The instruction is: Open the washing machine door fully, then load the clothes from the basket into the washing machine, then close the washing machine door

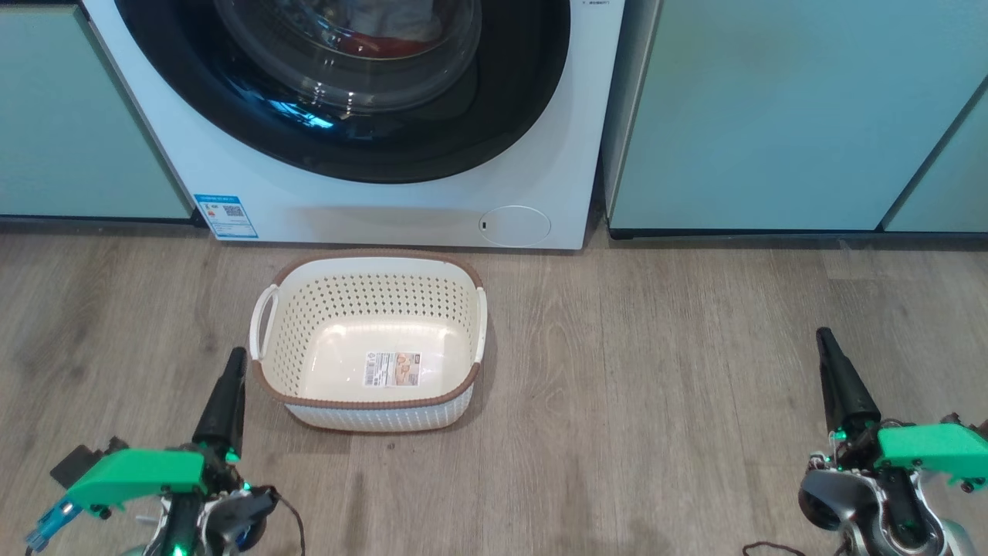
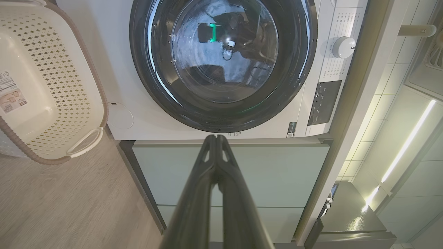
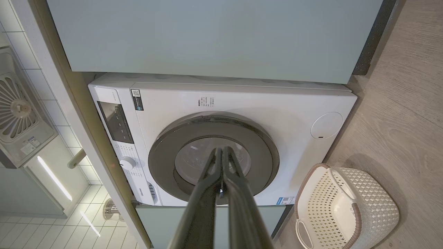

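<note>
The white washing machine [image 1: 401, 208] [image 2: 114, 69] [image 3: 270, 103] stands between teal cabinets with its round black-ringed door [image 1: 494, 100] [image 2: 221, 114] [image 3: 162, 159] closed flat against the front. Behind the glass some red and white clothes [image 1: 386, 38] lie in the drum. The cream perforated basket [image 1: 370, 305] [image 2: 52, 69] [image 3: 346, 207] sits on the floor before the machine with only a label on its floor. My left gripper [image 1: 235, 355] [image 2: 216, 136] is shut, raised in the air and pointing toward the machine. My right gripper [image 1: 824, 333] [image 3: 221, 149] is shut, far right of the basket, holding nothing.
Pale teal cabinets [image 1: 772, 116] [image 1: 69, 116] flank the machine on both sides. Wood-look floor [image 1: 656, 386] spreads around the basket. A tiled wall and a counter edge [image 3: 45, 86] show in the right wrist view.
</note>
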{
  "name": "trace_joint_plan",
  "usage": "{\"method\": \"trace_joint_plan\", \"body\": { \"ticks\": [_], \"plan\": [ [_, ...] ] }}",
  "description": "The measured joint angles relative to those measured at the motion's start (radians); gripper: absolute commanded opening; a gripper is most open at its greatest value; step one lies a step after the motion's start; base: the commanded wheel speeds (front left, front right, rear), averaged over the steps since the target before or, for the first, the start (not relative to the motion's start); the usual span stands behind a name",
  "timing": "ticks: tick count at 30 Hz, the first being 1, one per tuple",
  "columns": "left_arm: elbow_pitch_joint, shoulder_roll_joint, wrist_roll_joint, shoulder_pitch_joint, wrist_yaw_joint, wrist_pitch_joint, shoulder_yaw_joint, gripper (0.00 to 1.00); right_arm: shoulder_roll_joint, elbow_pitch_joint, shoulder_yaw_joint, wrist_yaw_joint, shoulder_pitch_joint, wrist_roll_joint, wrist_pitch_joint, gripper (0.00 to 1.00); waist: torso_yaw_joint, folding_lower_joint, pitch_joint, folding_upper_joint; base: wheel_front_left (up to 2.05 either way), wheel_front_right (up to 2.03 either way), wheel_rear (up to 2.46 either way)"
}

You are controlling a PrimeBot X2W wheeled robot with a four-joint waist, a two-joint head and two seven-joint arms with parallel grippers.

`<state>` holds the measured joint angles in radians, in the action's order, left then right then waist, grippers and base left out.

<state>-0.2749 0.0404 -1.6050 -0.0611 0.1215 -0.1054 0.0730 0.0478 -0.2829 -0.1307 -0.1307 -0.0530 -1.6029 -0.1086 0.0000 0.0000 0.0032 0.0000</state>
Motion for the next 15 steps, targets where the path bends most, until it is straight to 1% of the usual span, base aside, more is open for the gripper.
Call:
{"method": "trace_joint_plan", "body": {
  "ticks": [15],
  "plan": [
    [0.0, 0.0, 0.0, 0.0, 0.0, 0.0, 0.001, 0.0, 0.0, 0.0, 0.0, 0.0, 0.0, 0.0, 0.0, 0.0, 0.0, 0.0, 0.0, 0.0, 0.0, 0.0, 0.0]
  ]
}}
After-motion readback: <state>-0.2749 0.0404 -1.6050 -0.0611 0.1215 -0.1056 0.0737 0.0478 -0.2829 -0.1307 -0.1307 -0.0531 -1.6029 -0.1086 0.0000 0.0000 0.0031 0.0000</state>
